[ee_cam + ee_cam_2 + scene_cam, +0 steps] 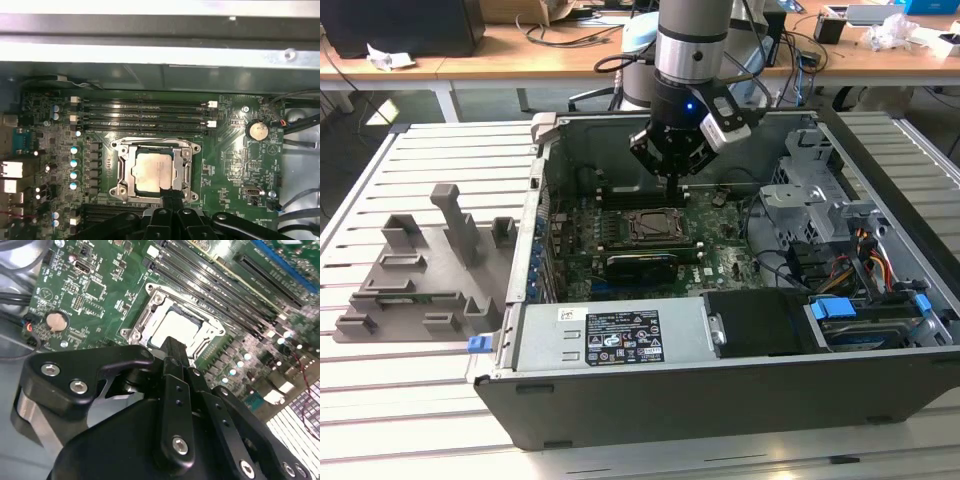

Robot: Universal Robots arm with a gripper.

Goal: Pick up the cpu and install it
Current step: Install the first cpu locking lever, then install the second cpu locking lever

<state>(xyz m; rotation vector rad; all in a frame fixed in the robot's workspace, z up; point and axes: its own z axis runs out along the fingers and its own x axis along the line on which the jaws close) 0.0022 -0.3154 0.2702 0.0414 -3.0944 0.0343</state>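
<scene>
The cpu point(152, 172), a silver-grey square chip, lies flat inside the metal socket frame point(125, 170) on the green motherboard point(230, 160). It also appears in the second wrist view point(175, 327) and the exterior view point(655, 225). My gripper point(671, 180) hangs just above the socket's far edge, inside the open computer case. In both wrist views its black fingertips point(170, 196) point(172, 347) are pressed together with nothing between them, close to one corner of the chip and apart from it.
A grey plastic holder tray point(420, 270) sits on the slatted table at the exterior view's left. Case walls point(720, 390), memory slots point(145, 115), a drive cage point(800, 190) and cables point(865, 255) surround the socket. A coin battery point(258, 131) sits on the board.
</scene>
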